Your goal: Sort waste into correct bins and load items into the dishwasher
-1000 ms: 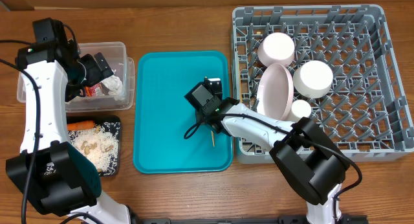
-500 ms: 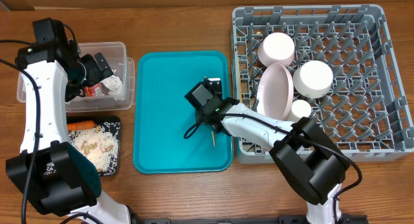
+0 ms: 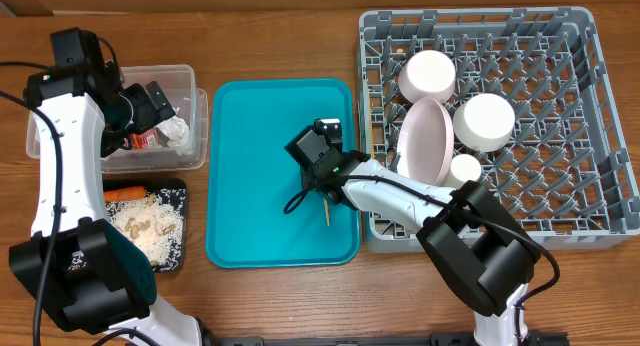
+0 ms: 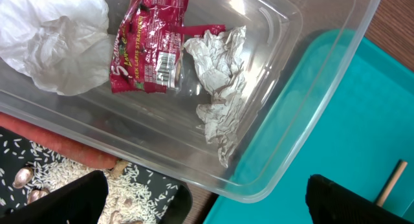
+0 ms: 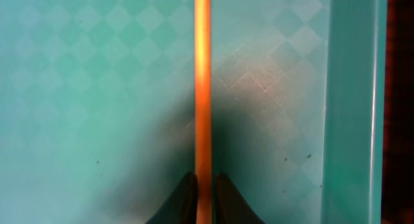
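Overhead, left side: my left gripper (image 3: 150, 98) hangs over the clear tub (image 3: 196, 81) with its jaws spread wide, holding nothing.
Overhead, right side: my right gripper (image 3: 324, 189) sits low over the teal tray (image 3: 225, 186), near its right rim, with a chopstick (image 3: 327, 215) poking out below it.
Overhead, edges: the teal tray's right rim lies just beside the dish rack (image 3: 600, 136). The tub's right wall is near the tray's left rim. The black tray (image 3: 183, 192) lies just below the tub, with the carrot (image 3: 125, 193) at its top edge.
Overhead, room: bare teal floor stretches left of my right gripper.
Overhead, rack: the plate (image 3: 425, 141) stands on edge between two bowls (image 3: 428, 76) and a cup (image 3: 463, 171).
Left wrist: my fingers (image 4: 65, 201) stand far apart above the tub's rounded corner. Inside lie the red wrapper (image 4: 152, 43) and crumpled tissues (image 4: 220, 62).
Right wrist: my fingertips (image 5: 184, 199) pinch the chopstick from both sides. It runs straight ahead, parallel to the tray's raised rim on the right.
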{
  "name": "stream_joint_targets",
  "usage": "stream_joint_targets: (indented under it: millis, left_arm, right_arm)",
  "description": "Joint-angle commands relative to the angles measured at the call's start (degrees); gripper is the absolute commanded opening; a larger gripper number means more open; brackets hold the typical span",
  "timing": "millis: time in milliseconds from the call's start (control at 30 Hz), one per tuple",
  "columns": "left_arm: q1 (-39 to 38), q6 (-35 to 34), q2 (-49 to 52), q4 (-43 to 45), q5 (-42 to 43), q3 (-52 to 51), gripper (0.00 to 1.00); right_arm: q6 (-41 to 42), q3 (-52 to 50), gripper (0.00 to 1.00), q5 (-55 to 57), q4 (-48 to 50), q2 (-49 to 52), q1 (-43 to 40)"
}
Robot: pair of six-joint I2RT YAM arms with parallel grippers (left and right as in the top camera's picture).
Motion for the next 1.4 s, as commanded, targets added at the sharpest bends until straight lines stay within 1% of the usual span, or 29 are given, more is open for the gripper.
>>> stream_joint_targets:
  millis: [0,133,200,233,367,400,467,533,733,867,933,967,1167,1267,1367]
  left_arm:
    - [-0.44,-0.15,0.72,0.09,0.46,0.09,1.0]
    - [-0.44,-0.15,0.72,0.09,0.44,0.09,1.0]
    - [-0.44,-0.13,0.72,0.09,0.44,0.09,1.0]
    - [-0.44,-0.13,0.72,0.07,0.46,0.09,1.0]
    - [-0.44,-0.13,0.72,0.09,0.44,0.09,1.0]
    - [-0.44,-0.13,0.72,0.09,0.46,0.09,1.0]
    - [-0.44,-0.13,0.72,0.09,0.46,0.09,1.0]
    - [-0.44,-0.15,0.72,0.09,0.44,0.09,1.0]
    - [-0.44,-0.15,0.72,0.09,0.46,0.09,1.0]
    - [-0.44,-0.13,0.72,0.09,0.46,0.09,1.0]
    - [-0.44,-0.15,0.72,0.09,0.46,0.09,1.0]
    - [-0.44,-0.15,0.72,0.09,0.46,0.09,1.0]
    - [-0.44,-0.13,0.72,0.11,0.46,0.09,1.0]
    - [-0.42,-0.15,0.72,0.09,0.46,0.09,1.0]
    - [-0.42,-0.15,0.72,0.09,0.46,0.09,1.0]
  right_arm:
    - [-0.02,1.01,0.11,0.13,0.35,0.72,-0.46]
    - [-0.02,0.92,0.12,0.15,0.35,0.79,-0.46]
    - [-0.02,0.9,0.2,0.17,0.42,1.07,-0.48]
    - [0.0,0.9,0.22,0.15,0.5,1.33,-0.48]
    - [0.0,0.9,0.22,0.13,1.49,3.15,-0.52]
    - [0.0,0.9,0.22,0.13,1.57,3.26,-0.52]
    - [-0.02,1.03,0.11,0.13,1.68,3.26,-0.52]
    - [0.0,1.18,0.04,0.13,1.68,3.17,-0.52]
    - [-0.02,1.73,0.04,0.13,1.25,1.4,-0.52]
    - [-0.04,2.36,0.04,0.09,1.86,-2.49,-0.52]
    - [-3.76,2.62,0.04,-0.04,1.9,-10.45,-0.61]
    - [-4.33,2.62,0.04,-0.04,1.88,-12.31,-0.74]
    - [-4.63,2.62,0.04,0.17,-1.27,-23.93,-3.61]
    - [-8.09,2.62,0.04,0.17,-3.96,-26.82,-6.14]
    - [-10.38,2.58,0.04,0.13,-6.95,-27.23,-8.92]
